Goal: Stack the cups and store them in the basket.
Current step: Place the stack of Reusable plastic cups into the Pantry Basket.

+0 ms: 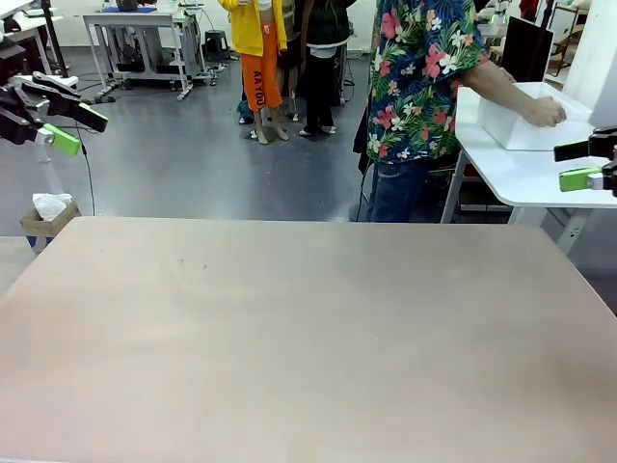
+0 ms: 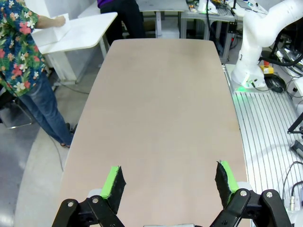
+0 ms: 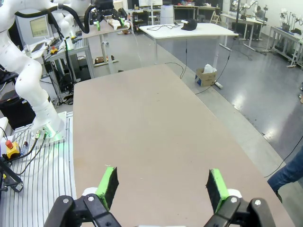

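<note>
end effectors (image 2: 169, 182) (image 3: 162, 187): two, both agape

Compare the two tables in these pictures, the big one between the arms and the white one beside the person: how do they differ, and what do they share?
The big table has a matte pinkish-tan top; the side table is white. The big table lies bare, while the side table carries a white basket with the person's hand on it. The big table spans the picture; the side table shows just a rounded end. Both are flat and smooth.
</note>
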